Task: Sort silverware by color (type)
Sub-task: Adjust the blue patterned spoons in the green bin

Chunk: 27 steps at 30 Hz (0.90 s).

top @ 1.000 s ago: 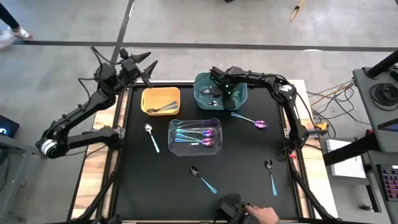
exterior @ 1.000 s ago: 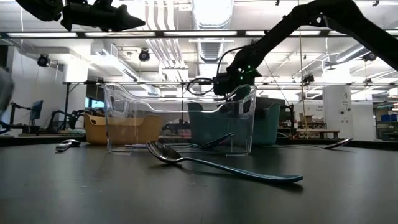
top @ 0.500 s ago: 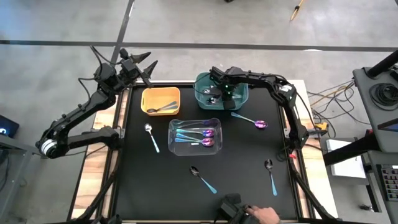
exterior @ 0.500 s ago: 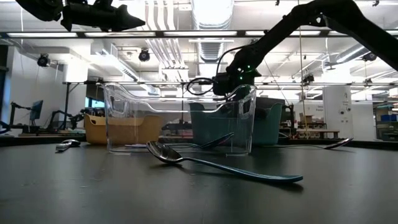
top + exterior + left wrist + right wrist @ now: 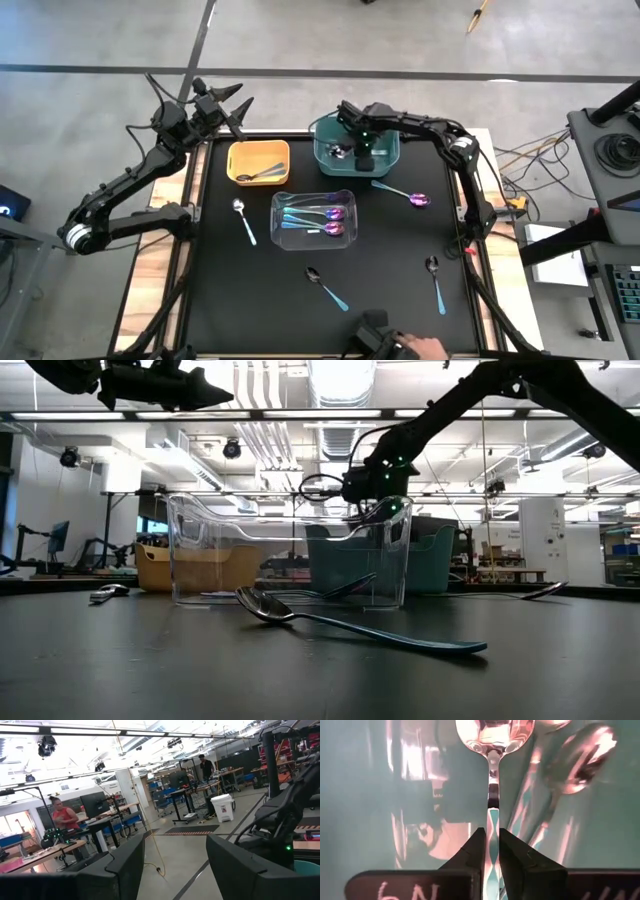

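The table (image 5: 210,300) carries three bins: a teal bin (image 5: 385,158) at the far right, a yellow bin (image 5: 240,152) at the far left, and a clear bin (image 5: 278,225) near the centre. The silverware is distributed as follows: spoons lie in all three bins, and four lie loose on the black surface, namely one purple-bowled spoon (image 5: 418,199) just beside the teal bin, one silver spoon (image 5: 240,210) beside the clear bin, and two dark-bowled spoons (image 5: 432,266) nearer the front edge.

The right gripper (image 5: 491,845) is inside the teal bin, its jaws clenched on the thin handle of a shiny-bowled spoon (image 5: 494,732). The left gripper (image 5: 232,108) hangs released above the far left corner, clear of the work.

Hazards, in order of consequence:

1. Bin displacement. The right arm reaches down over the bin wall; a sideways withdrawal could probably catch the rim and drag or tip the bin, spilling sorted spoons.
2. Loss of the held spoon. The grip sits on a narrow, smooth handle with the bowl well ahead of the fingers (image 5: 517,852). The spoon may pivot or slip during a lift.
3. Disturbance of neighbours. A second spoon (image 5: 585,755) lies just beside the held one; a tilted lift could hook it
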Motion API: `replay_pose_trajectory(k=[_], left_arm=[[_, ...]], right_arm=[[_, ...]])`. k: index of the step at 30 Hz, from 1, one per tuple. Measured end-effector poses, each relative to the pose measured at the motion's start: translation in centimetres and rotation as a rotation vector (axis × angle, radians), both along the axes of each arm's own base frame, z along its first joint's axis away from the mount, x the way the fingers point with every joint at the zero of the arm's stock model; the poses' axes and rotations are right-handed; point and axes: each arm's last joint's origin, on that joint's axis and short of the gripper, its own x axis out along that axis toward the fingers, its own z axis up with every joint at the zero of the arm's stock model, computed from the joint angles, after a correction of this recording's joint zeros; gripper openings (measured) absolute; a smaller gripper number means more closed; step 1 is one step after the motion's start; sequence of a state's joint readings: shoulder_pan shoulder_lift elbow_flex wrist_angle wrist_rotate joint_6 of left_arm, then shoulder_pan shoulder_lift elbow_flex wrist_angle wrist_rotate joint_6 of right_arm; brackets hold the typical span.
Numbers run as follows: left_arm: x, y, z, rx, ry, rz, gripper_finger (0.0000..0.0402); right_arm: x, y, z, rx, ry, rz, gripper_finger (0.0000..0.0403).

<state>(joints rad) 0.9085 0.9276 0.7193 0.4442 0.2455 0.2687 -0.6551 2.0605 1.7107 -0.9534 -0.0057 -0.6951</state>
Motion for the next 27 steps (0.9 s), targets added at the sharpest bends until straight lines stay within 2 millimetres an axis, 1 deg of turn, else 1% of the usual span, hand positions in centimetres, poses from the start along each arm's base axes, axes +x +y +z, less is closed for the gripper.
replay_pose_trajectory(k=[3,8,20,27], left_arm=[[0.00,0.00,0.00,0.000,0.000,0.000,0.0194],[-0.01,0.01,0.00,0.000,0.000,0.000,0.0194],[0.00,0.00,0.00,-0.001,0.000,0.000,0.0194],[0.00,0.00,0.00,-0.001,0.000,0.000,0.0194]], right_arm=[[0.25,-0.01,0.38,0.035,-0.044,-0.041,0.0028],[0.38,0.15,0.39,0.082,-0.075,-0.075,0.0028],[0.29,0.29,0.18,0.096,-0.066,-0.062,0.0030],[0.29,0.29,0.12,0.097,-0.065,-0.059,0.0060]])
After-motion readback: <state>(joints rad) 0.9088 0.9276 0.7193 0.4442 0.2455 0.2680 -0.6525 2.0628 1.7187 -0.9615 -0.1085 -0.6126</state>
